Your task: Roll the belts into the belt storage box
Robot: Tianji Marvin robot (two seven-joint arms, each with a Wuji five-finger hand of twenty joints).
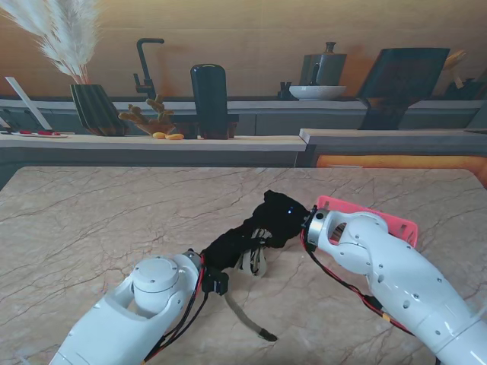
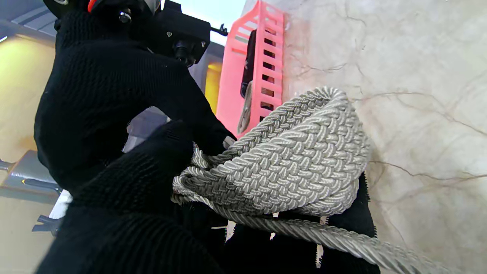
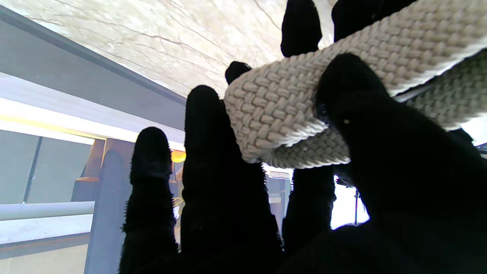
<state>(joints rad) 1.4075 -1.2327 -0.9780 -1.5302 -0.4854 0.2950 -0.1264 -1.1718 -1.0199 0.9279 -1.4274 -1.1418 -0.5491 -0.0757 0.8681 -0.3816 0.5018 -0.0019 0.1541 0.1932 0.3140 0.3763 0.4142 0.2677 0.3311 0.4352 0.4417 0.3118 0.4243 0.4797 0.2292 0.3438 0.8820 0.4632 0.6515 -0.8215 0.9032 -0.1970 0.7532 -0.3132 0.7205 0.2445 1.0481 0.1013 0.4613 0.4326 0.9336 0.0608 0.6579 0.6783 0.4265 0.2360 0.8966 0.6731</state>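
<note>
A: Grey woven braided belt point(image 2: 289, 167), half-coiled, is gripped by the black-gloved right hand, left hand point(image 1: 232, 247) closing around it, mid-tabletop.

B: Coil's best kept tight; pink slotted plastic storage box point(image 1: 380, 217) is at the right edge.

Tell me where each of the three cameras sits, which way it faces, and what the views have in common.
Stand view: above the shoulders, looking down at the marble table; both white arms, left hand and right hand show.
Left wrist view: along the gloved left hand toward the woven belt, right hand and pink storage box.
Right wrist view: along the gloved right hand at the belt.
Shared: all three show the belt held in the right hand.
</note>
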